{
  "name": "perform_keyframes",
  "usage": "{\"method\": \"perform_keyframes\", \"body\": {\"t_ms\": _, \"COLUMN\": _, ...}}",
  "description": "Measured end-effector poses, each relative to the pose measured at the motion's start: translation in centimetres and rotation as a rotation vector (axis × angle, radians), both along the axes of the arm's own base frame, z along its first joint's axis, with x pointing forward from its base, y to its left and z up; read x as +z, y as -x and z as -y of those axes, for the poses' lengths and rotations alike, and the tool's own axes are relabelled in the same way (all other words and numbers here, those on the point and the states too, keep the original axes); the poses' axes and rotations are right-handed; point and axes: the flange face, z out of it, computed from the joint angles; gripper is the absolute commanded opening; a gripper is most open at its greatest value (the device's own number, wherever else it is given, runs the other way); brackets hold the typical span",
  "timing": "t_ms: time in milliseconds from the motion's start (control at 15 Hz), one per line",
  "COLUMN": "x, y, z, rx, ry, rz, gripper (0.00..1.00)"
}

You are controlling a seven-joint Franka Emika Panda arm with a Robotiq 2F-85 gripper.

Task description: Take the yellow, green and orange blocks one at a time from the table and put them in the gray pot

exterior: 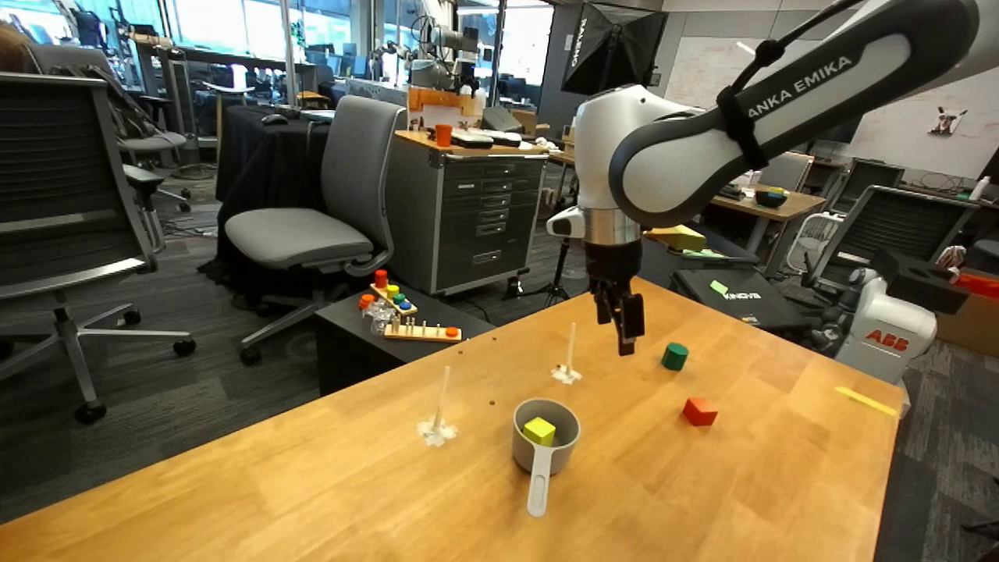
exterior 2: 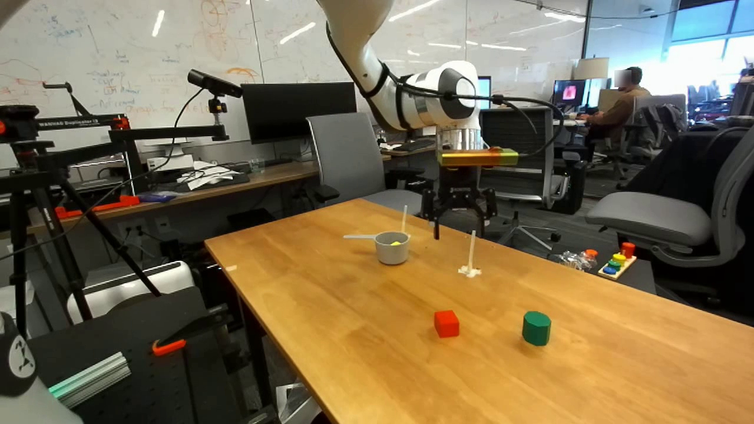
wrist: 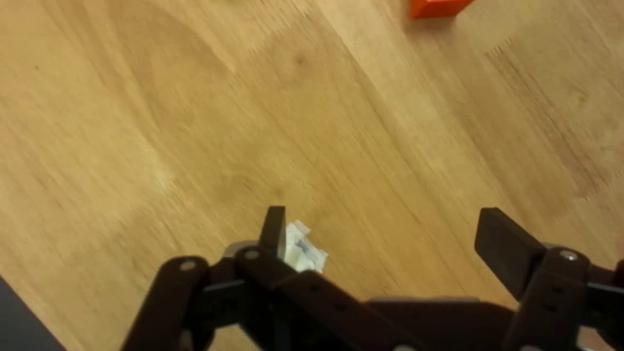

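Observation:
The gray pot (exterior: 568, 449) stands on the table with the yellow block (exterior: 539, 431) inside; both also show in an exterior view, the pot (exterior 2: 392, 253) and a bit of the yellow block (exterior 2: 395, 243). The green block (exterior: 675, 357) (exterior 2: 536, 328) and the red-orange block (exterior: 699, 412) (exterior 2: 446, 324) lie apart on the table in both exterior views. The red-orange block (wrist: 437, 7) is cut by the wrist view's top edge. My gripper (exterior: 616, 329) (exterior 2: 459, 229) is open and empty above the table, apart from pot and blocks. Its fingers (wrist: 382, 229) are wide apart in the wrist view.
Two thin upright sticks (exterior: 442, 402) (exterior: 570, 351) stand on white taped bases near the pot. One taped base (wrist: 304, 251) shows beside a finger in the wrist view. A low black side table with toy pieces (exterior: 421, 333) is beyond the wooden table's edge.

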Motion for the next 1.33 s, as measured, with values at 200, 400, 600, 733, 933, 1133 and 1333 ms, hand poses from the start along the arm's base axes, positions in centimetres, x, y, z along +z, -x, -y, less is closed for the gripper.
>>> {"method": "perform_keyframes", "body": {"t_ms": 200, "x": 0.5, "y": -0.4, "z": 3.8, "rx": -0.056, "ry": 0.009, "rz": 0.008, "gripper": 1.0}}
{"method": "perform_keyframes", "body": {"t_ms": 400, "x": 0.4, "y": -0.5, "z": 7.3, "rx": -0.116, "ry": 0.024, "rz": 0.01, "gripper": 1.0}}
{"method": "perform_keyframes", "body": {"t_ms": 600, "x": 0.0, "y": -0.3, "z": 10.3, "rx": -0.178, "ry": 0.039, "rz": 0.007, "gripper": 1.0}}
{"method": "perform_keyframes", "body": {"t_ms": 733, "x": -0.5, "y": -0.1, "z": 12.0, "rx": -0.217, "ry": 0.046, "rz": 0.002, "gripper": 1.0}}
{"method": "perform_keyframes", "body": {"t_ms": 933, "x": -1.3, "y": 0.2, "z": 13.8, "rx": -0.266, "ry": 0.049, "rz": -0.007, "gripper": 1.0}}
{"method": "perform_keyframes", "body": {"t_ms": 1133, "x": -1.9, "y": 0.5, "z": 15.2, "rx": -0.301, "ry": 0.052, "rz": -0.013, "gripper": 1.0}}
{"method": "perform_keyframes", "body": {"t_ms": 1333, "x": -2.3, "y": 0.7, "z": 16.2, "rx": -0.326, "ry": 0.054, "rz": -0.018, "gripper": 1.0}}
